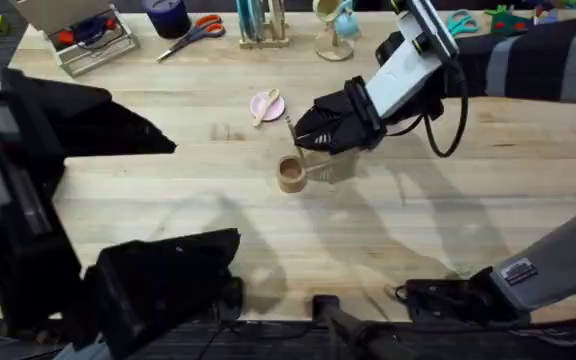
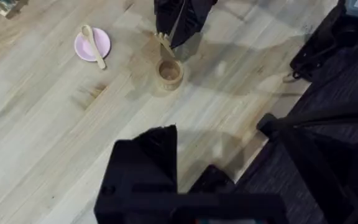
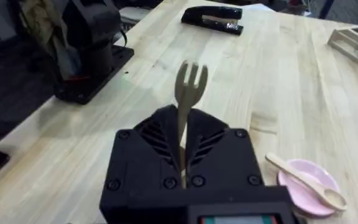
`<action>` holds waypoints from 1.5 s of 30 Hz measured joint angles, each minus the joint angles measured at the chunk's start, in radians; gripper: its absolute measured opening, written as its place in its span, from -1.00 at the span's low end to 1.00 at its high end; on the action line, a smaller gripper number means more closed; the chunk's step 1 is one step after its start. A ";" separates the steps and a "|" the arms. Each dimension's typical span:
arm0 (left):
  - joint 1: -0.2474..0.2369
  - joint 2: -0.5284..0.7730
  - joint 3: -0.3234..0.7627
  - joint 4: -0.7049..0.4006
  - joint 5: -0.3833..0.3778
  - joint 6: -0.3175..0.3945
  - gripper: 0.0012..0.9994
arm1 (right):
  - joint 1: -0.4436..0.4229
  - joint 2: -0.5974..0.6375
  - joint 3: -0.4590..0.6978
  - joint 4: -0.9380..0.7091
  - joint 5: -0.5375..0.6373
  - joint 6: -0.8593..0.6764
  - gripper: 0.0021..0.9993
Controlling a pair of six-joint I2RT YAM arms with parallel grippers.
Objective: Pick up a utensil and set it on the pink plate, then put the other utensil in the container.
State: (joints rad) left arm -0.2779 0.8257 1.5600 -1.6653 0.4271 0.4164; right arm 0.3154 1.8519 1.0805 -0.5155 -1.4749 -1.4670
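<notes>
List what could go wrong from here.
1. The right gripper pinches the fork by its slim handle alone, so it could twist or slip before release.
2. The cup is narrow and light; a misaligned descent could tip it.
3. The spoon overhangs the pink plate; a nearby swing might knock it off.

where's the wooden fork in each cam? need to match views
Overhead: fork mid-table, in the right hand, just beyond the tan cup.
Left wrist: fork at top centre, slanting down from the dark hand toward the cup.
Right wrist: fork dead centre, tines up, clamped between the fingers.
Shared landmark: pink plate with the spoon on it, also in the left wrist and right wrist views.
</notes>
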 joint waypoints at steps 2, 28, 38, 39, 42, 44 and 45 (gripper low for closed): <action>0.000 0.000 0.000 0.000 0.000 0.000 0.99 | 0.006 0.000 0.000 0.010 0.002 -0.003 -0.93; 0.000 0.000 0.000 0.000 0.000 0.000 0.99 | 0.044 0.083 -0.002 0.044 0.009 -0.023 -0.93; 0.000 0.000 0.000 0.000 0.000 0.000 0.99 | 0.048 0.133 -0.002 0.056 0.009 -0.023 -0.93; 0.000 0.000 0.000 0.000 0.000 0.000 0.99 | 0.048 0.140 -0.002 0.057 0.009 -0.023 -0.93; 0.000 0.000 0.000 0.000 0.000 0.000 0.99 | 0.048 0.155 -0.003 0.060 0.009 -0.023 -0.93; 0.000 0.000 0.000 0.000 0.000 0.000 0.99 | 0.048 0.156 -0.003 0.066 0.010 -0.023 -0.93; 0.000 0.000 0.000 0.000 0.000 0.000 0.99 | 0.048 0.155 -0.003 0.067 0.010 -0.023 -0.93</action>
State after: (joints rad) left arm -0.2779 0.8253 1.5600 -1.6653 0.4271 0.4166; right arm 0.3637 2.0073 1.0771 -0.4480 -1.4651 -1.4902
